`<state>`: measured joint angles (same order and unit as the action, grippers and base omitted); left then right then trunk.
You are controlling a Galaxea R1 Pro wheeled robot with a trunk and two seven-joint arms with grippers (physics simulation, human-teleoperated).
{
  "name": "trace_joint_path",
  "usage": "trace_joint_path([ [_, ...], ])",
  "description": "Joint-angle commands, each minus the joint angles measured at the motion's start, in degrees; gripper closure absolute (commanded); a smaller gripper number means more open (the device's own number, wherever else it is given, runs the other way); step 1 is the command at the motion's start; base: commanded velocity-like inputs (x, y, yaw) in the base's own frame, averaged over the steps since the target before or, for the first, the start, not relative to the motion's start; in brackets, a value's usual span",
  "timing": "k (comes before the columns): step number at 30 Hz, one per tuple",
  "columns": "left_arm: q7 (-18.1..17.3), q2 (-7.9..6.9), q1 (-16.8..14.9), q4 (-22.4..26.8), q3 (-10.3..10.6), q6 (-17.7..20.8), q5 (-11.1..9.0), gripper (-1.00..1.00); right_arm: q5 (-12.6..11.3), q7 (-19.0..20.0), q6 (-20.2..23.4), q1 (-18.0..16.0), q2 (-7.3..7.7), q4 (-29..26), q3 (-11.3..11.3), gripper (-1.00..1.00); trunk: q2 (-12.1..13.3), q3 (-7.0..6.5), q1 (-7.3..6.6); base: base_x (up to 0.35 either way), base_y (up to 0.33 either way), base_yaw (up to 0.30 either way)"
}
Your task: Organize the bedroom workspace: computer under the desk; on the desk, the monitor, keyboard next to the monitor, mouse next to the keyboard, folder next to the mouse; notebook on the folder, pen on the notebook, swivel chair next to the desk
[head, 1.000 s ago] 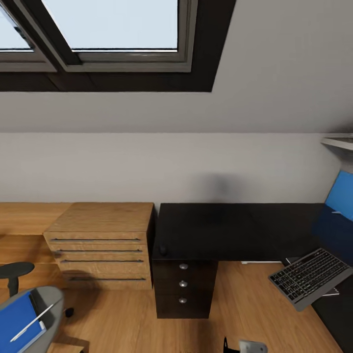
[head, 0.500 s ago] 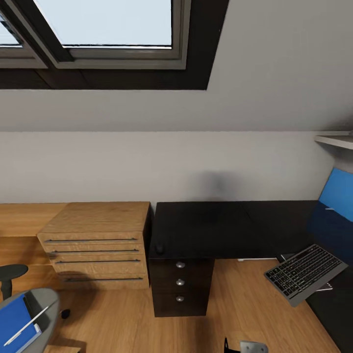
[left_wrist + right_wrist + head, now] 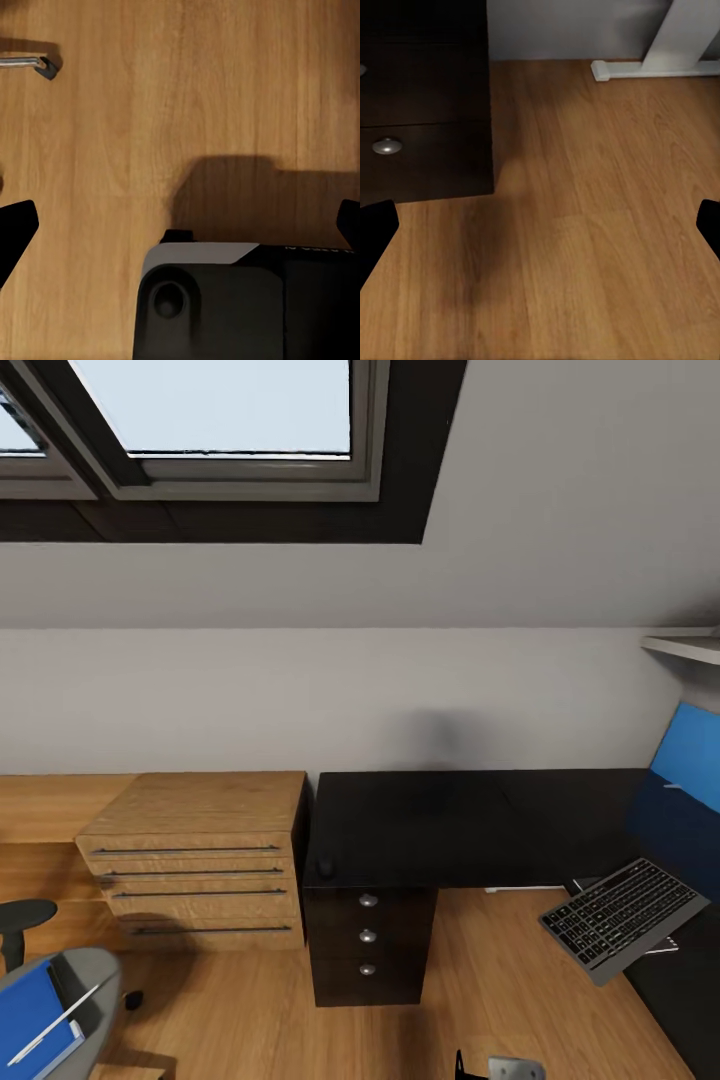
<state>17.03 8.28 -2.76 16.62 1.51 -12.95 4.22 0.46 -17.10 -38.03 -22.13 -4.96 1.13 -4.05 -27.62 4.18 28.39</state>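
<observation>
Head cam: black desk [image 3: 480, 825] straight ahead against the wall, its drawer unit [image 3: 368, 940] with three round knobs under the left end. Mouse [image 3: 325, 867] sits on the desk's front-left corner. Keyboard [image 3: 622, 918] is off to the right, tilted, lying past the desk's front edge on something dark; can't tell exactly what it rests on. Blue panel [image 3: 690, 756] at the far right edge, on the desk's right end. Wooden dresser [image 3: 195, 855] just beside the desk on the left. Swivel chair [image 3: 70, 1000] in the lower-left corner, well apart from the desk, with the blue folder [image 3: 30, 1015] on its seat and a white pen [image 3: 62, 1010] lying across it. My left gripper [image 3: 180, 225] points down at the wood floor [image 3: 150, 112], fingertips at both frame edges, jaws spread wide, nothing between them. My right gripper [image 3: 540, 225] is likewise spread and empty, over the floor near the drawer unit, with a white desk foot [image 3: 660, 64] farther off.
</observation>
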Motion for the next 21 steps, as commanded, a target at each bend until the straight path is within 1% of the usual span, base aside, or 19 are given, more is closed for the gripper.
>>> trace_joint_path([
  [1, 0.5, 0.01, 0.0, 0.0, 0.2, -0.1, 0.4, -1.0, 0.1, -0.5, -0.1, -0.1, -0.01, 0.1, -0.4, -1.0, -0.1, 0.11, 0.03, 0.0, 0.045, -0.02],
  [5, 0.5, -0.01, 0.0, 0.0, 0.2, -0.1, 0.4, -1.0, 0.1, -0.2, -0.3, 0.0, 0.07, 0.1, -0.4, -1.0, -0.1, -0.06, 0.03, 0.0, 0.189, -0.117],
  [9, 0.5, -0.01, 0.0, -0.1, 0.2, -0.1, 0.4, -1.0, 0.1, 1.9, -0.3, 0.1, 0.2, 0.1, -0.4, -1.0, -0.1, -0.31, 0.03, 0.0, 0.28, -0.174],
  [13, 0.5, -0.02, 0.0, -0.1, 0.2, -0.1, 0.4, -1.0, 0.1, 3.2, -0.3, 0.1, 0.32, 0.1, -0.4, -1.0, -0.1, -0.57, 0.03, 0.026, 0.271, -0.185],
  [21, 0.5, -0.02, 0.0, -0.1, 0.2, -0.1, 0.4, -1.0, 0.1, 3.6, -0.3, 0.1, 0.47, 0.1, -0.4, -1.0, -0.1, -1.09, 0.03, 0.016, 0.05, -0.188],
])
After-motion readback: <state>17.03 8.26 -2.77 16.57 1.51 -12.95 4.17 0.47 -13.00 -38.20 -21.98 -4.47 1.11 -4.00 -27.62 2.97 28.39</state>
